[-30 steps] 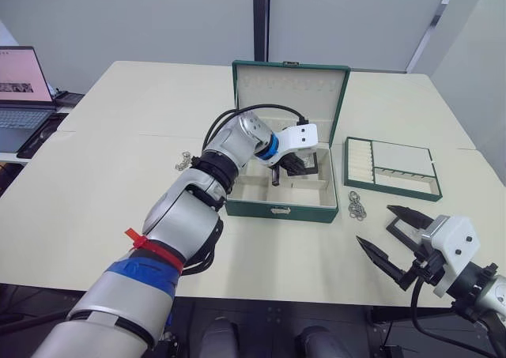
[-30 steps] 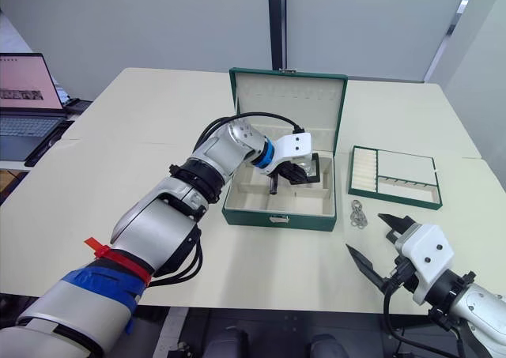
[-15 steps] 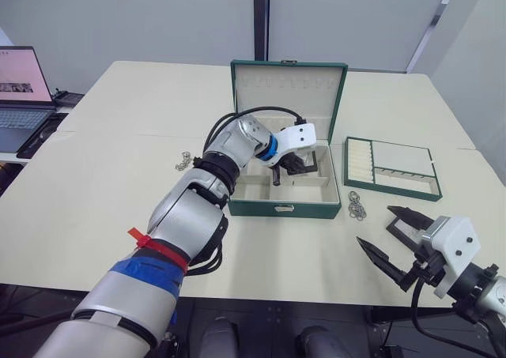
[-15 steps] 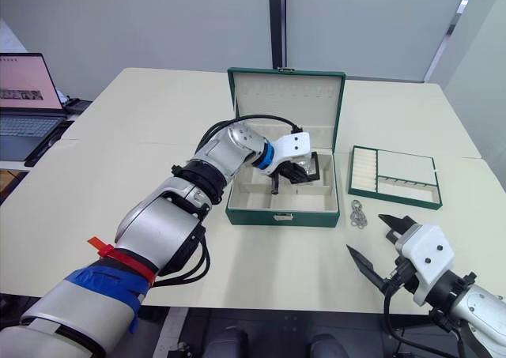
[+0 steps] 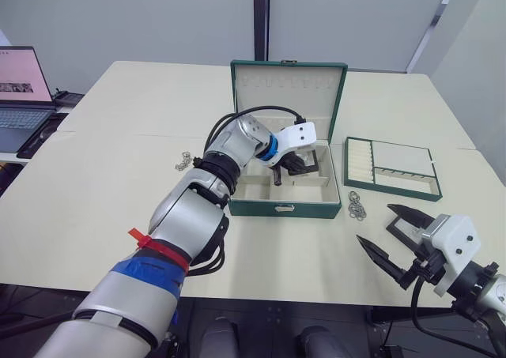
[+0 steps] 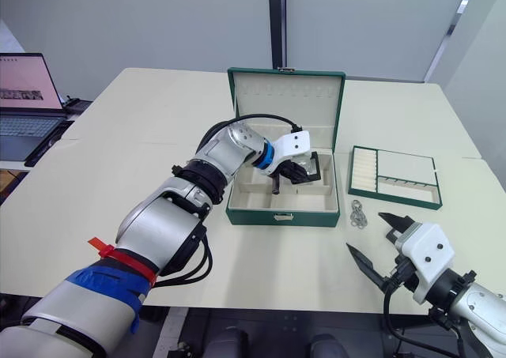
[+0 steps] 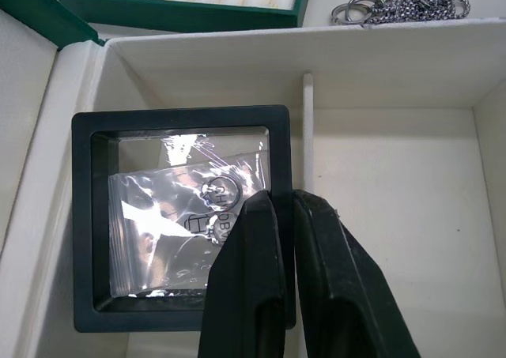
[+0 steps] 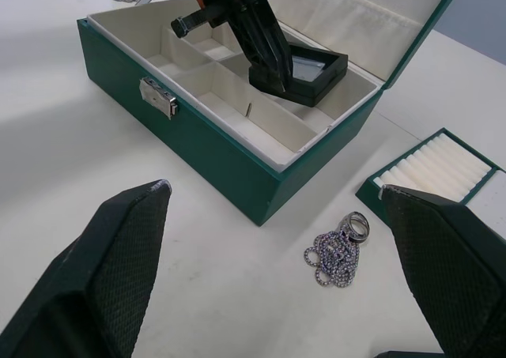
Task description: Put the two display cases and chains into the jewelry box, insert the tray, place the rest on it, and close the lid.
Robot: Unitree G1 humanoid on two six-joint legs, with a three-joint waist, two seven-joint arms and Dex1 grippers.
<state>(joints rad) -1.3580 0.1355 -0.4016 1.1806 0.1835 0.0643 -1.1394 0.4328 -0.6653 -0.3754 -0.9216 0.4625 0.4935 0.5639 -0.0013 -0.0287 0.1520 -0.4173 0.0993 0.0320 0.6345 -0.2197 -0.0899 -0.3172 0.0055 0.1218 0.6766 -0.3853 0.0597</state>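
Fingers (image 7: pixel 269 279) of the left arm pinch the display case (image 7: pixel 91 224) edge inside the jewelry box (image 8: pixel 237 176); right fingers (image 8: pixel 111 271) spread.

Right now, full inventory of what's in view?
Green jewelry box with cream lining: 1, lid open, table centre.
Black-framed clear display cases: 2 visible, one holding a clear bag, in the box's right compartment, the other on the table by the right hand.
Green ring tray with cream rolls: 1, on the table right of the box.
Silver chain with rings: 1, between box and tray.
Second silver chain: 1, left of the box.
Laptop: 1, open, far left.
Cream table: 1.
Left hand: black fingers shut, tips at the case's edge inside the box.
Right hand: open, low over the table's near right.
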